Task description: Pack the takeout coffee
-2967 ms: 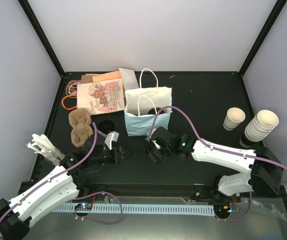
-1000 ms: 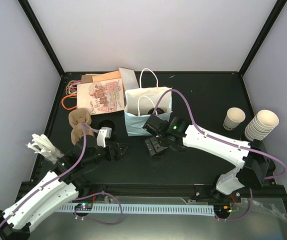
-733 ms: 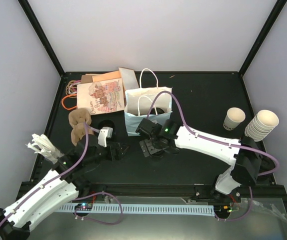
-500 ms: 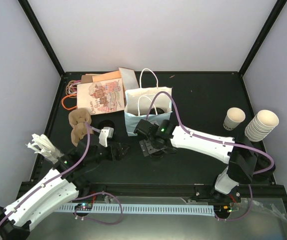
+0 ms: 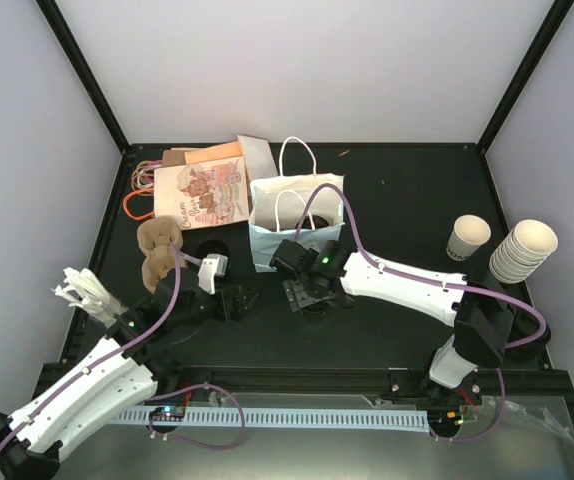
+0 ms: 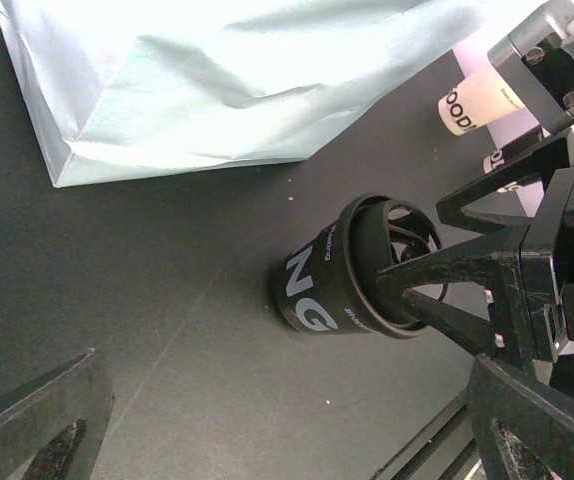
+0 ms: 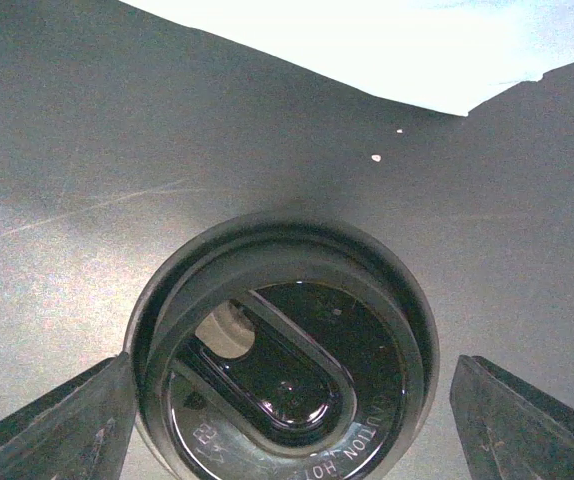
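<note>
stage: early — black-lidded dark takeout coffee cup (image 6: pixel 317 290) outside pale blue paper bag (image 5: pixel 277 250) | right gripper (image 7: pixel 287 415) jaws apart astride lid (image 7: pixel 267 330), unclamped | left gripper (image 5: pixel 239 301) jaws apart, empty | remaining: grasp, bagging

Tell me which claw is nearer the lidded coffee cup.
Right. The right claw hangs directly over the lidded coffee cup, fingers either side of it; the left claw sits apart, to its left.

The top view looks down from high above the near edge over the whole worktop (image 5: pixel 407 200). The right wrist view faces straight down, close above the lidded cup (image 7: pixel 282 370); the left wrist view, low, sees that cup (image 6: pixel 317 290) sidelong.
</note>
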